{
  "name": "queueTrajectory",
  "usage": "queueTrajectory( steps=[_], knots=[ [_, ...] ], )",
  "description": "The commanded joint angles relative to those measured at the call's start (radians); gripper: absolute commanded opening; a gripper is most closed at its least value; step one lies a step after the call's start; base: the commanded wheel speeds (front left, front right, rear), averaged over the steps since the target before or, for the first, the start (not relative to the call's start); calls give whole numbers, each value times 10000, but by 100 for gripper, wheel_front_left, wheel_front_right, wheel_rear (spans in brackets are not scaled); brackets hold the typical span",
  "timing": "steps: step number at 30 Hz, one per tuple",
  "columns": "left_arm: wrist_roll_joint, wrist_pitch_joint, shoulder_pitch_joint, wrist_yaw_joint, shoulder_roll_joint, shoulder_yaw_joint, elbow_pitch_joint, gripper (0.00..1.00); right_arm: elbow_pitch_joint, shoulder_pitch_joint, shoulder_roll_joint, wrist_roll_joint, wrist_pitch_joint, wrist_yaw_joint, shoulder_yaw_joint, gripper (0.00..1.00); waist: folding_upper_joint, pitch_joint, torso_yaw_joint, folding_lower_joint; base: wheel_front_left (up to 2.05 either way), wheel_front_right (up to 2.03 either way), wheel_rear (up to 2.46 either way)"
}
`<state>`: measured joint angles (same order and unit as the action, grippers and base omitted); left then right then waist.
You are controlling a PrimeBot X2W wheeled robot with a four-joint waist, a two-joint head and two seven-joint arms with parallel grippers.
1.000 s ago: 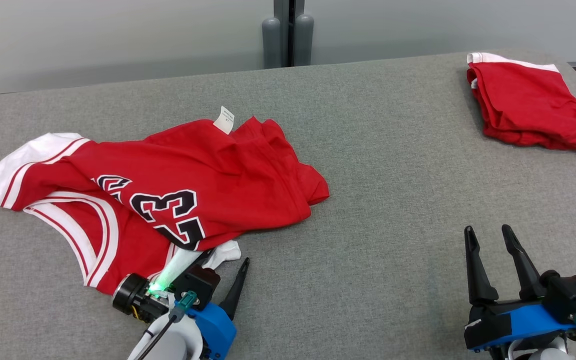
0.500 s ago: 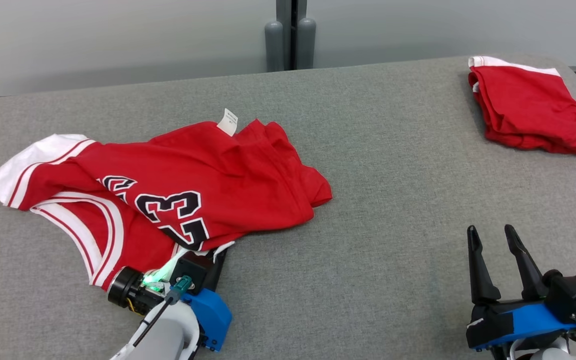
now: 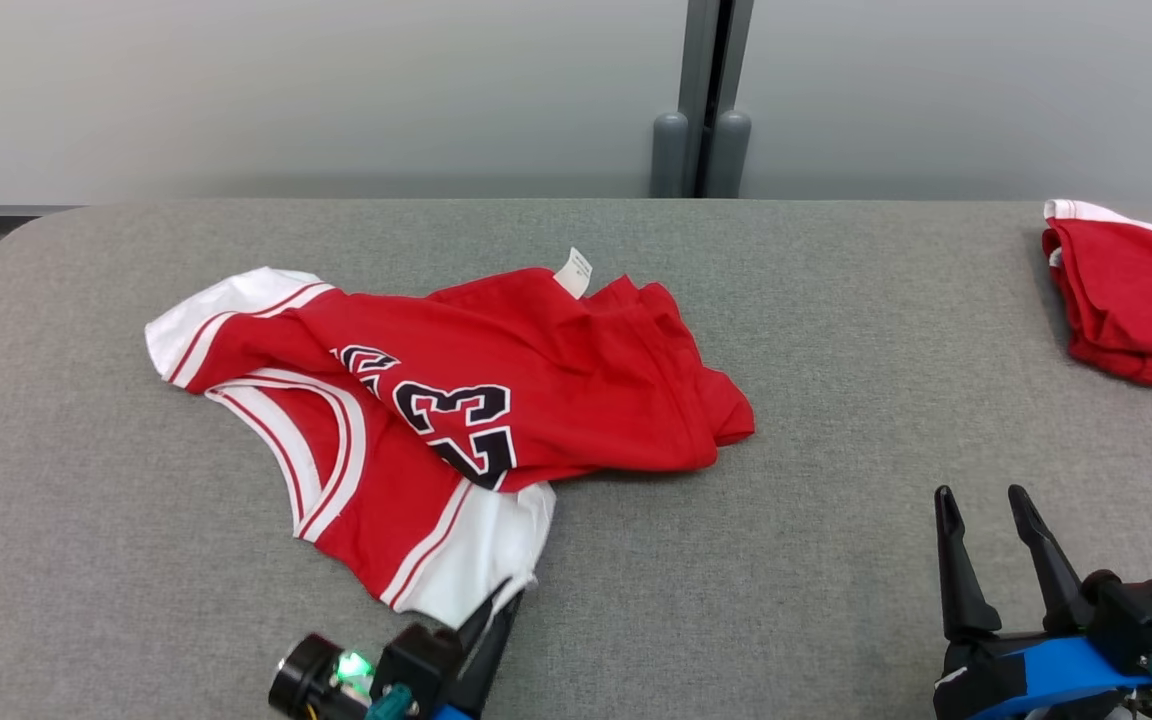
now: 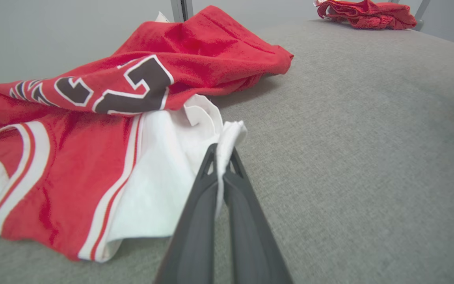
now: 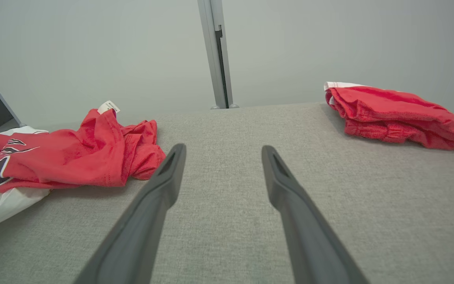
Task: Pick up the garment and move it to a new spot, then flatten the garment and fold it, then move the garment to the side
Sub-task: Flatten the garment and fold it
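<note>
Head view: the garment (image 3: pixel 496 400), a red number 23 jersey, lies crumpled on the left half of the grey table (image 3: pixel 836 300), not yet lifted, flattened or folded; I judge the task barely begun. My left tool (image 3: pixel 498 612) meets its white hem (image 3: pixel 476 560) at the near edge; my right tool (image 3: pixel 981 495) hovers spread and empty. Left wrist view: the left tool is pinched tight on a fold of that hem. Right wrist view: the right tool gapes wide over bare table, a folded red cloth (image 5: pixel 392 114) beyond it
</note>
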<state>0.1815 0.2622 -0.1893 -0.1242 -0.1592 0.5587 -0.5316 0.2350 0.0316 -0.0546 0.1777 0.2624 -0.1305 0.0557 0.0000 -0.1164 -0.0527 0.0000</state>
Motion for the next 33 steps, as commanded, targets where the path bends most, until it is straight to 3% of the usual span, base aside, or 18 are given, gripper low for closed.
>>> queueTrajectory(
  steps=[1, 9, 17, 24, 25, 26, 27, 33],
  knots=[
    [71, -69, 362, -55, -95, 71, 249, 0, 15, -127, -5, 69, 31, -5, 38, 100, 0, 35, -90, 0, 0, 0, 0],
    [536, -685, 2517, 831, -978, -463, 2233, 0, 17, -247, 0, 124, 31, -5, 229, 100, 0, 74, -550, 0, 0, 0, 0],
    [775, -1070, 3358, 1505, -2130, -1323, 3129, 0, 135, -331, -41, 120, 31, -5, 270, 100, 0, 169, -843, 0, 0, 0, 0],
    [990, -1332, 3798, 1521, -2449, -1414, 3353, 0, 201, -308, -95, 187, 31, -5, 265, 100, 0, 186, -856, 0, 0, 0, 0],
    [1010, -1299, 3816, 1540, -2399, -1408, 3358, 9, 204, -318, -93, 187, 31, -5, 267, 100, 0, 182, -848, 0, 0, 0, 0],
    [1070, -1157, 3783, 1572, -2282, -1424, 3408, 80, 212, -323, -91, 187, 31, -5, 276, 100, 0, 180, -842, 0, 0, 0, 0],
    [1139, -993, 3721, 1583, -2166, -1454, 3476, 100, 220, -329, -87, 187, 31, -5, 281, 100, 0, 183, -836, 0, 0, 0, 0],
    [1208, -274, 3254, 1584, -1810, -1578, 3750, 100, 263, -286, -130, 185, 31, -5, 313, 100, 0, 201, -784, 0, 0, 0, 0]
  ],
)
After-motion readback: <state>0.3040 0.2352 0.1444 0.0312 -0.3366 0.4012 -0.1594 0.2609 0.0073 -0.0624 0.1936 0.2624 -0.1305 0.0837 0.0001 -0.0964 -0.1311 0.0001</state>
